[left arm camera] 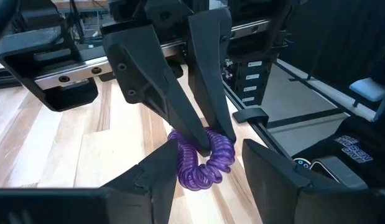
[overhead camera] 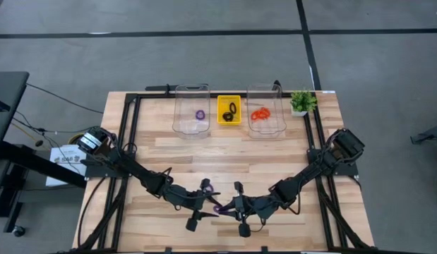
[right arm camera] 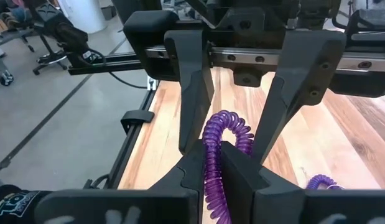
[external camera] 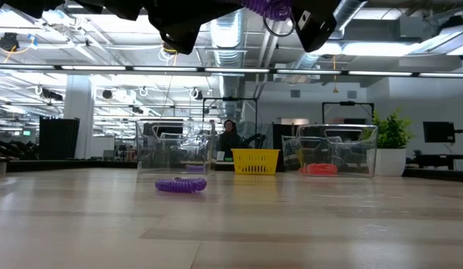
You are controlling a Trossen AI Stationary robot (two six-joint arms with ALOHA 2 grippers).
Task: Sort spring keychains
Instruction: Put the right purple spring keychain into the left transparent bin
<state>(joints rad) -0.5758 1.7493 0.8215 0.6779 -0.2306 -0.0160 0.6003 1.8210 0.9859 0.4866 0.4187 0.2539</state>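
Observation:
A purple spring keychain (left arm camera: 201, 168) hangs high above the table's near middle, also visible in the low view (external camera: 272, 7). My right gripper (right arm camera: 214, 158), reaching in from the right (overhead camera: 226, 207), is shut on it. My left gripper (left arm camera: 211, 155) comes from the left (overhead camera: 212, 204) and is open, one finger on each side of the coil. Whether its nearer finger (left arm camera: 161, 171) touches the coil I cannot tell. A second purple keychain (external camera: 181, 184) lies flat on the wood just left of the grippers (overhead camera: 207, 185). My right gripper pinches the coil's upper part (left arm camera: 209, 144) between its two fingertips (left arm camera: 195, 130). The fingers come nearly level from the table's right, slanting slightly down. The loop hangs below them, clear of the table, and one strand (right arm camera: 216, 193) runs back between the fingers.
At the far edge stand a clear bin (overhead camera: 191, 109) with a purple keychain, a yellow tray (overhead camera: 230, 110) with black ones, and a clear bin (overhead camera: 266, 111) with orange-red ones. A small plant (overhead camera: 301, 102) stands at the far right. Bare wood lies between bins and arms.

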